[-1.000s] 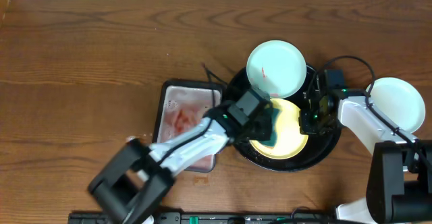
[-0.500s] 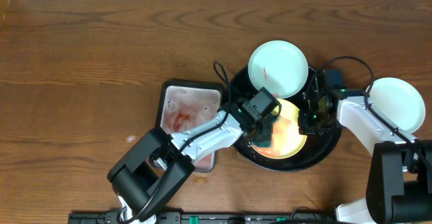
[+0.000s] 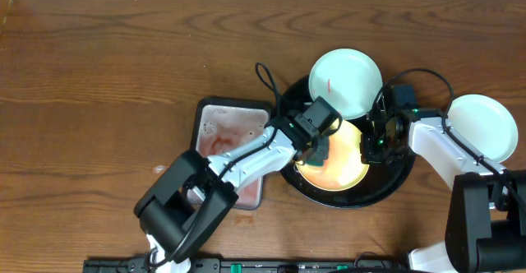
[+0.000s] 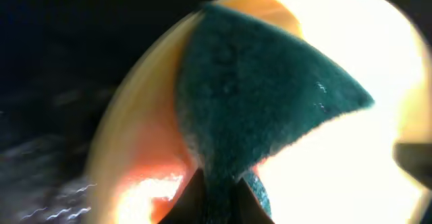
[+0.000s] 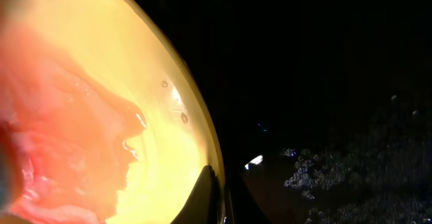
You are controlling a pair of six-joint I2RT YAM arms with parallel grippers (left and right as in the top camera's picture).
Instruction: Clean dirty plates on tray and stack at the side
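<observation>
The yellow plate lies in the black tray, smeared with red sauce. My left gripper is shut on a teal sponge pressed on the plate's left part. My right gripper is shut on the yellow plate's right rim. A mint-white plate with a small red streak rests on the tray's back rim. Another mint-white plate lies on the wooden table at the right.
A rectangular metal pan with reddish water stands left of the tray. Black cables loop near the tray's back edge. The black tray surface beside the plate is wet.
My left gripper has moved the sponge down and back across the yellow plate, leaving red smear spread on it. The mint plate at the back shifted slightly right. The right gripper has held still.
</observation>
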